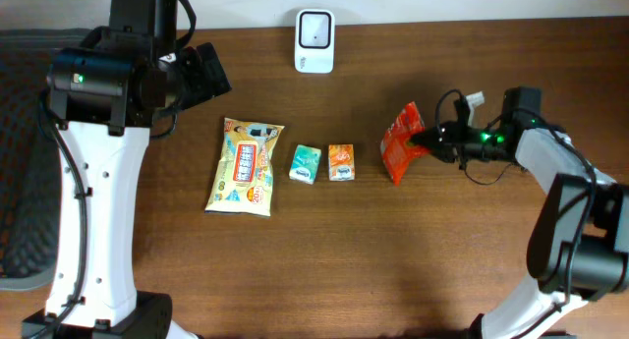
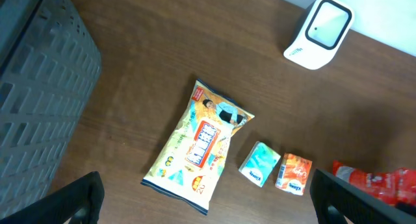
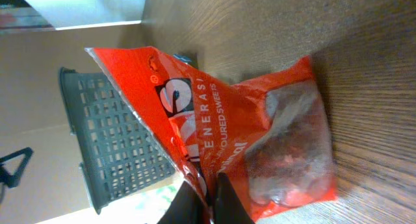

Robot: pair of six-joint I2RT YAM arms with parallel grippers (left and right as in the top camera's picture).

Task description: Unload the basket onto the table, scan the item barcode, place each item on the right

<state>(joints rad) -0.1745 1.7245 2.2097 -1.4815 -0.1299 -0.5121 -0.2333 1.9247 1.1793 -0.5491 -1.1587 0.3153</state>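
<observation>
A red bag of sweets (image 1: 401, 142) is held tilted above the wooden table, right of centre. My right gripper (image 1: 425, 141) is shut on the bag's right edge. In the right wrist view the black fingers (image 3: 231, 201) pinch the bag (image 3: 247, 139) at its seam. The white barcode scanner (image 1: 314, 41) stands at the table's far edge, centre. My left gripper (image 1: 211, 72) hangs open high over the far left of the table and holds nothing. Its two fingers (image 2: 84, 198) frame the table below, with the scanner (image 2: 320, 30) at the upper right and the red bag (image 2: 380, 185) at the lower right.
A yellow snack bag (image 1: 246, 167), a teal pack (image 1: 306, 164) and an orange pack (image 1: 341, 162) lie in a row left of the red bag. A dark grey basket (image 2: 39, 87) stands off the table's left side.
</observation>
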